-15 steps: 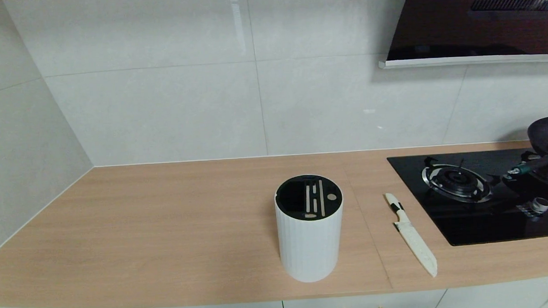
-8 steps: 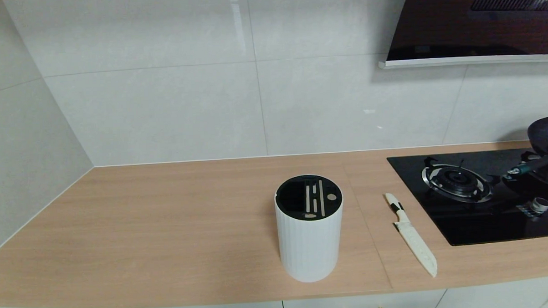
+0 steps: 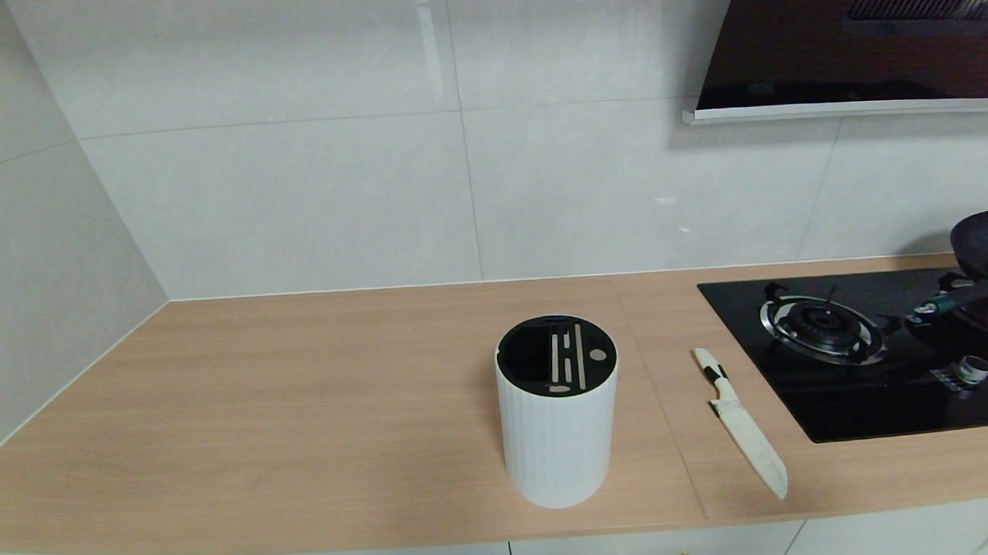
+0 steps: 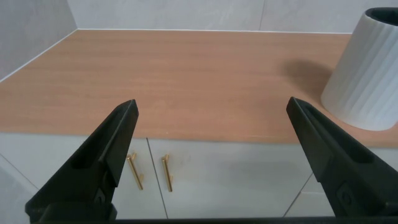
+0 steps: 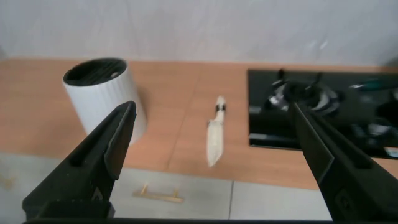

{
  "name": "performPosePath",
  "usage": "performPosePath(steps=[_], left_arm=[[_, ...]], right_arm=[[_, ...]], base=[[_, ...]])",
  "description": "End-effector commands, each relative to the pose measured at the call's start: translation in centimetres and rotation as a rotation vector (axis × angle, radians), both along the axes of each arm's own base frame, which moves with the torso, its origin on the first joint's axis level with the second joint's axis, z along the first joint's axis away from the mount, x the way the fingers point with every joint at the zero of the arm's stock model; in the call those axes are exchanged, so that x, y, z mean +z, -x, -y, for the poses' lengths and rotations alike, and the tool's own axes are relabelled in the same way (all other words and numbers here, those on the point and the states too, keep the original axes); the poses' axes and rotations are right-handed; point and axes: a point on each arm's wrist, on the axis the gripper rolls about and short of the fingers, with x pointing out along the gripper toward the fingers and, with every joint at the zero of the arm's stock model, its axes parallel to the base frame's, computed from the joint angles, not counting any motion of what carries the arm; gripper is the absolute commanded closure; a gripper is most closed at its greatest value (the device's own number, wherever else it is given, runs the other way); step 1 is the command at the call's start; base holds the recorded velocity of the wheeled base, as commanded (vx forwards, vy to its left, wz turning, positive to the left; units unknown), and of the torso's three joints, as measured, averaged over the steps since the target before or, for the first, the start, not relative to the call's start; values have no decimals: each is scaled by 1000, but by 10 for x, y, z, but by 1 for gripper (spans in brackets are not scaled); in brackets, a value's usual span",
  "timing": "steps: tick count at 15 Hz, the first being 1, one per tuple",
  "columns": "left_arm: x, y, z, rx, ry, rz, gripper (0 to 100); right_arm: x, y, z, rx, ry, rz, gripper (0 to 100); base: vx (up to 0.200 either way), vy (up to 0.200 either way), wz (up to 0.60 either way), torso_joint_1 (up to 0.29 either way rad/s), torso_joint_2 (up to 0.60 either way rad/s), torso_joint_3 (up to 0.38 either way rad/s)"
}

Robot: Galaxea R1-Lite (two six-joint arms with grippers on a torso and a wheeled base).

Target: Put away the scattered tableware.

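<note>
Knife (image 3: 741, 423) lies right of centre in the head view, between holder (image 3: 559, 439) and stove (image 3: 844, 417), handle up-left, tip down-right. Left gripper (image 4: 210, 106) and right gripper (image 5: 211, 111) gape wide, holding nothing.

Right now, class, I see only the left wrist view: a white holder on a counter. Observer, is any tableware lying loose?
Observer: Yes, a knife lies flat on the counter, between the holder and the stove.
Operator: Is the holder's top free to take it?
Observer: Nothing sticks out of its slots.
</note>
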Motion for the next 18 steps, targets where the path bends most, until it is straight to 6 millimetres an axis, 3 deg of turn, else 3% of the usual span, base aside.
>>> performPosePath(steps=[1, 5, 8, 10, 14, 18], left_arm=[[0, 0, 0, 1, 1, -1, 0], [0, 0, 0, 1, 1, -1, 0], [0, 0, 0, 1, 1, 1, 0], [0, 0, 0, 1, 1, -1, 0], [0, 0, 0, 1, 1, -1, 0], [0, 0, 0, -1, 1, -2, 0]], right_arm=[[29, -101, -10, 73, 12, -283, 0], [7, -181, -21, 88, 28, -474, 0], [-27, -233, -31, 65, 54, -512, 0], [-67, -271, -38, 18, 101, -545, 0], [-136, -308, -42, -20, 152, -626, 0], [-166, -323, -44, -28, 158, -630, 0]], base=[[0, 0, 0, 0, 0, 0], [0, 0, 0, 0, 0, 0], [0, 0, 0, 0, 0, 0], [0, 0, 0, 0, 0, 0], [0, 0, 0, 0, 0, 0], [0, 0, 0, 0, 0, 0]])
